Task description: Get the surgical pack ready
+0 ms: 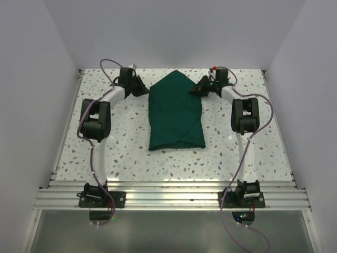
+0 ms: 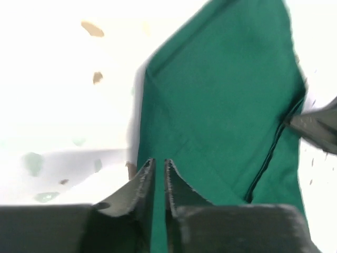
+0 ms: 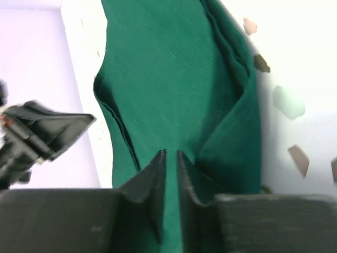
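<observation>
The surgical pack [image 1: 175,113] is a dark green drape folded into a long bundle with a pointed far end, lying flat in the middle of the table. My left gripper [image 1: 144,88] is at the bundle's far left edge. In the left wrist view its jaws [image 2: 159,161] are almost closed, with green fabric [image 2: 221,95] in the thin gap. My right gripper [image 1: 196,90] is at the far right edge. In the right wrist view its jaws [image 3: 170,153] are likewise nearly closed on green fabric [image 3: 168,68]. The tray and instruments are hidden.
The speckled white table [image 1: 126,153] is enclosed by white walls at the left, right and back. A metal rail [image 1: 168,197] runs along the near edge, where both arm bases are bolted. The opposite gripper shows in each wrist view.
</observation>
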Robot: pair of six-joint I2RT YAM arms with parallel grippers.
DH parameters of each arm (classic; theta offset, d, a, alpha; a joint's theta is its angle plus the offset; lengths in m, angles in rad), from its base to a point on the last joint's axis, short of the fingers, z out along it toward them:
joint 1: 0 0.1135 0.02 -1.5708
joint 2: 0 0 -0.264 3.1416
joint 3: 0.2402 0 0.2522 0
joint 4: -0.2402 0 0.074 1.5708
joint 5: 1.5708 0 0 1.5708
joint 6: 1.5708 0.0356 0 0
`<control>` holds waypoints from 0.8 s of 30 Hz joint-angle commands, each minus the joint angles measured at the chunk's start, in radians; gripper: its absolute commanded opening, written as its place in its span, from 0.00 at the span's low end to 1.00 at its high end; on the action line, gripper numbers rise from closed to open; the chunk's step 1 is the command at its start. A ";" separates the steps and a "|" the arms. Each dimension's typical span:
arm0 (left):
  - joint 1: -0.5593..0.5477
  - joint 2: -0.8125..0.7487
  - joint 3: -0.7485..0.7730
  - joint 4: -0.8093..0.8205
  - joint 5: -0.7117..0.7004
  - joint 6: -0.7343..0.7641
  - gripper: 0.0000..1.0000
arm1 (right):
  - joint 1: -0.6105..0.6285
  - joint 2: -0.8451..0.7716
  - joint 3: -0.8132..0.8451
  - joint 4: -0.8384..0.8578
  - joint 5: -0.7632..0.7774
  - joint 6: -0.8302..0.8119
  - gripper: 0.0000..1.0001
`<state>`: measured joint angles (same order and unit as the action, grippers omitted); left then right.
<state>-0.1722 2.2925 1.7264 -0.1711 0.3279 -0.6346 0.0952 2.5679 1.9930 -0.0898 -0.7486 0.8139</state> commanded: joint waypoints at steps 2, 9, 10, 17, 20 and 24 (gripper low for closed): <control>0.023 -0.110 0.047 0.114 -0.159 0.035 0.19 | -0.003 -0.121 0.105 -0.114 0.144 -0.087 0.21; 0.028 0.086 0.272 0.005 -0.138 0.012 0.32 | -0.012 -0.129 0.151 -0.289 0.285 -0.220 0.52; 0.025 0.097 0.280 0.015 -0.138 0.006 0.33 | -0.012 -0.126 0.151 -0.310 0.325 -0.231 0.55; 0.023 0.162 0.235 0.137 -0.116 -0.042 0.41 | -0.023 -0.026 0.211 -0.329 0.312 -0.300 0.68; 0.020 0.205 0.246 0.145 -0.099 -0.072 0.41 | -0.026 0.040 0.277 -0.346 0.264 -0.315 0.68; 0.013 0.225 0.233 0.197 -0.092 -0.092 0.41 | -0.026 0.101 0.314 -0.355 0.241 -0.338 0.68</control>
<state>-0.1528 2.4947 1.9575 -0.0528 0.2268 -0.6991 0.0711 2.6125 2.2707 -0.4026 -0.4999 0.5297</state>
